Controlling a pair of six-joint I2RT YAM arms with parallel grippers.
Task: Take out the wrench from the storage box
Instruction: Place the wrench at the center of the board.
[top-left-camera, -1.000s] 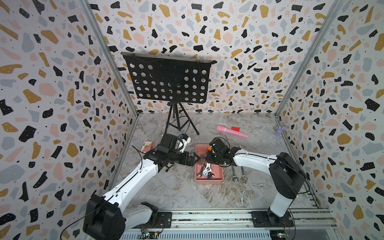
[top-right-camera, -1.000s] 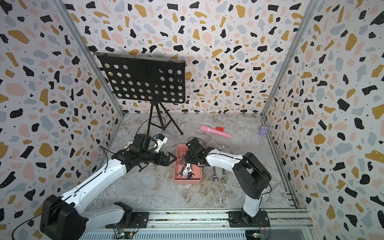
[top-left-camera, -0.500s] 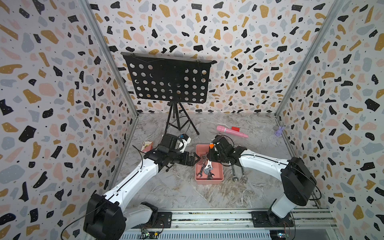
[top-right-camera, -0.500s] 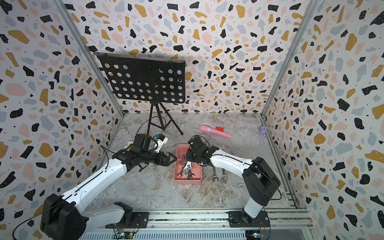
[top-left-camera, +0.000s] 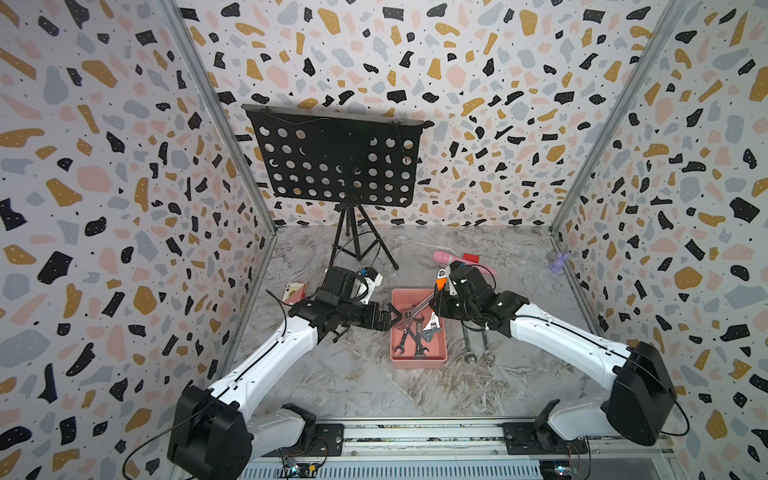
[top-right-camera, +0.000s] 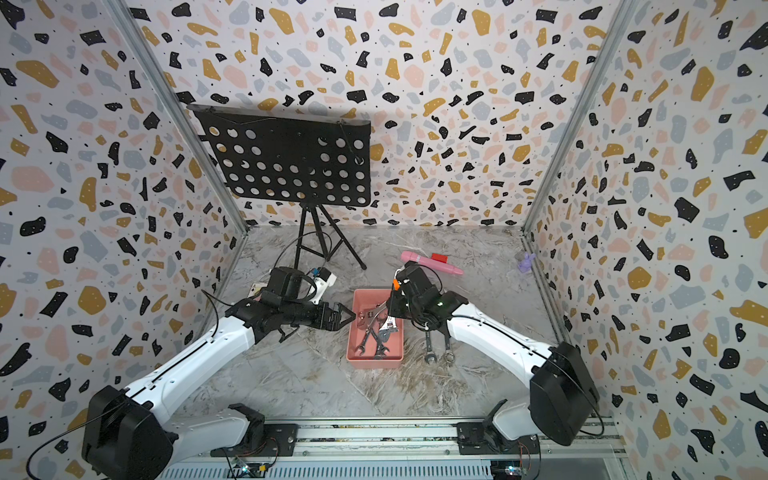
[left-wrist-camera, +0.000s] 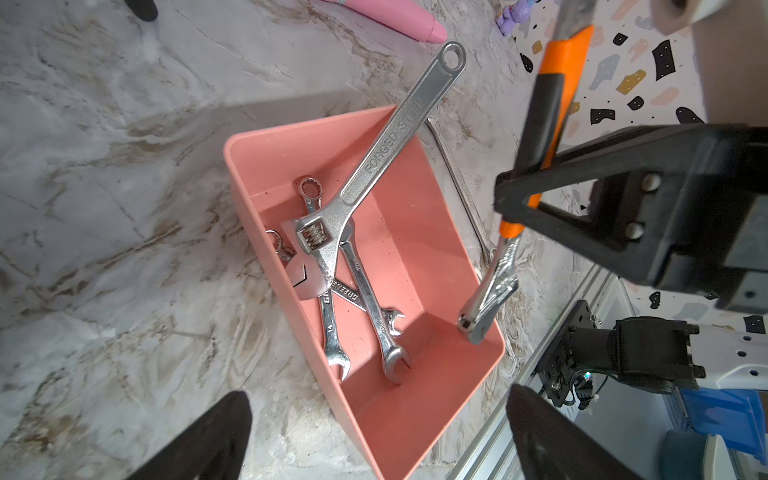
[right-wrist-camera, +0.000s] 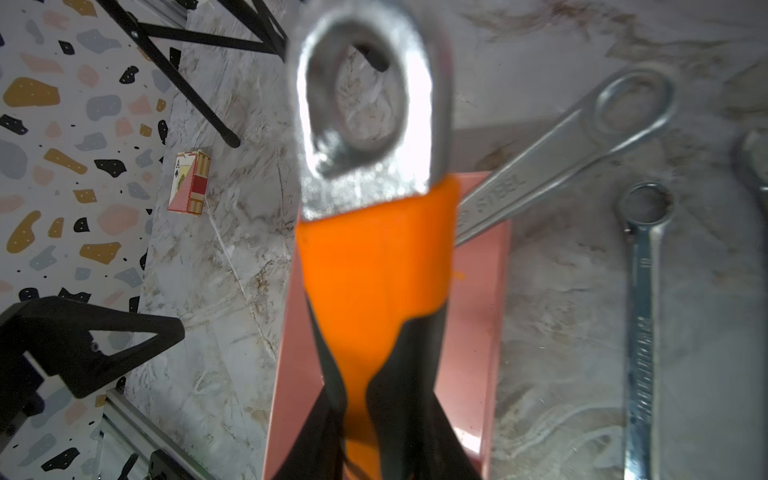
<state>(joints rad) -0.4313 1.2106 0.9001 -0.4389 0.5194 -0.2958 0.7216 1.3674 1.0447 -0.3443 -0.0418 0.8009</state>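
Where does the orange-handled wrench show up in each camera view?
Top view: orange-handled wrench, handle up, over the storage box at its right edge.
Top view: same spot, above the storage box.
Left wrist: its head hangs at the storage box rim.
Right wrist: fills the middle, close and blurred.
Shared landmark: the pink storage box.

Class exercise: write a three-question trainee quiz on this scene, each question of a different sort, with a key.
1. True or false: the left gripper is shut on a wrench.
2. What does the right gripper hold? A) the orange-handled wrench B) a screwdriver C) nothing
3. How many wrenches lie on the table beside the storage box?
Key: 1 false, it is open; 2 A; 3 two.
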